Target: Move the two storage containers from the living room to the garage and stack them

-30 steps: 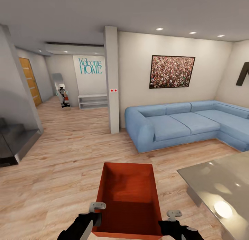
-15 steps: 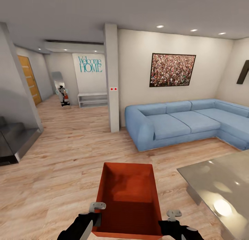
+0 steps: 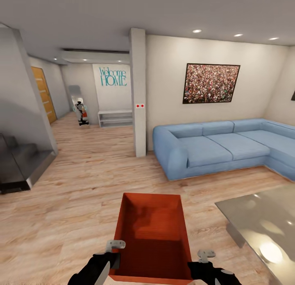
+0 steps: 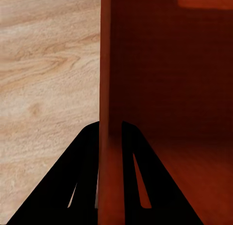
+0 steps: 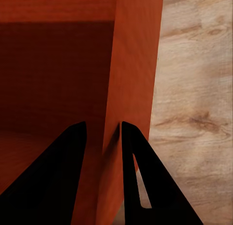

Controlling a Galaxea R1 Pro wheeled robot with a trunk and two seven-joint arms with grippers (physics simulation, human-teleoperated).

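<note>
Living room (image 3: 86,174) with plank flooring, blue sofa (image 3: 221,147), grey table (image 3: 262,223) at right. Carrying one storage container (image 3: 151,235) low in front, open side up. Left gripper (image 3: 110,260) pinching its left wall, right gripper (image 3: 205,265) clamped on the right wall. Judged early: one box counted, garage unreached, stacking not yet done.

Matt orange-red storage container (image 3: 152,231), grained wood plank floor (image 3: 78,186), glossy table (image 3: 262,227).
</note>
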